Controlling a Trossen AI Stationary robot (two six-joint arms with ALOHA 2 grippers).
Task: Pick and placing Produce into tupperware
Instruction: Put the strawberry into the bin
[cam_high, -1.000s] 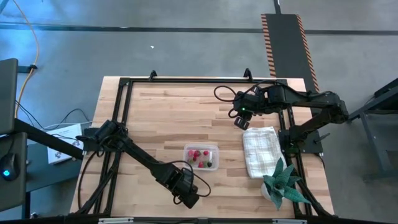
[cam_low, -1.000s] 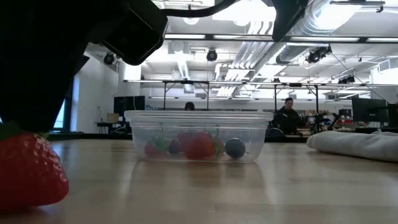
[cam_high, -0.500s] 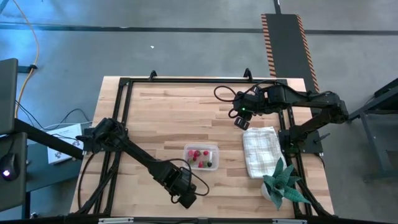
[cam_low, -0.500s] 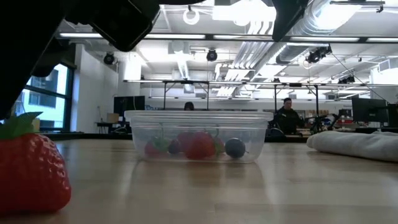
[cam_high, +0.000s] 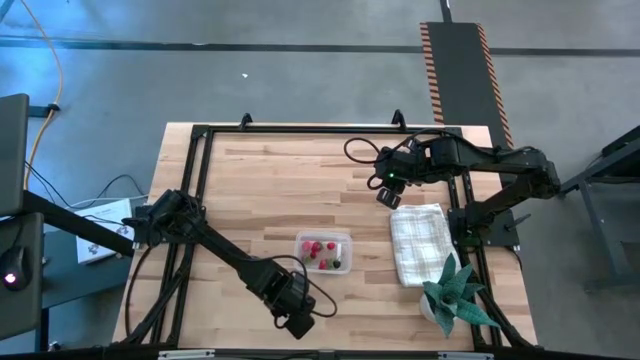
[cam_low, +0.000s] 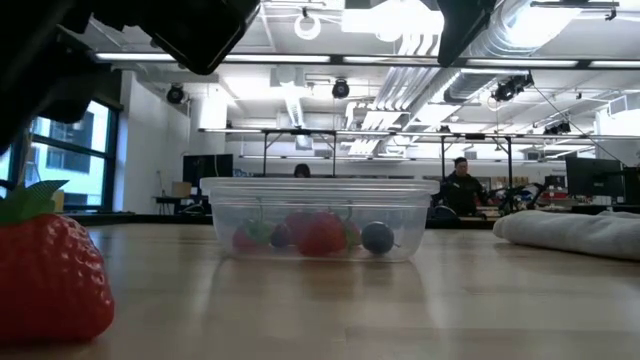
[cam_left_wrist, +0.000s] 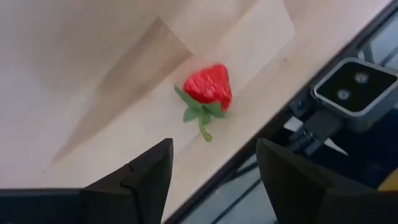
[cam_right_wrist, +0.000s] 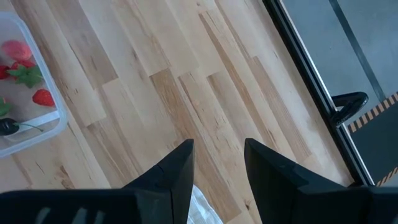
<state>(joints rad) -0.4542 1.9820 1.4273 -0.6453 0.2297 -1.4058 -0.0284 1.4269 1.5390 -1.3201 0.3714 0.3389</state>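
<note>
One red strawberry (cam_left_wrist: 208, 87) with a green top lies on its side on the wood near the table's near edge; the low view shows it large at the left (cam_low: 50, 280). My left gripper (cam_left_wrist: 214, 180) hangs open above it, clear of it, near the front edge (cam_high: 300, 322). The clear tupperware (cam_high: 323, 253) stands mid-table with several produce pieces inside (cam_low: 320, 232). My right gripper (cam_right_wrist: 217, 174) waits open over bare wood at the far right (cam_high: 386, 196), beyond the tupperware's corner (cam_right_wrist: 25, 81).
A white checked cloth (cam_high: 418, 243) lies right of the tupperware, with a green spiky plant (cam_high: 452, 295) at the near right corner. A black frame rail and a small camera (cam_left_wrist: 351, 93) run along the near edge beside the strawberry. People stand in the room behind (cam_low: 462, 190).
My left gripper has let go of the strawberry and risen off it, drawing back a little toward the table's left. The strawberry stays on the table, its green top now uncovered.
</note>
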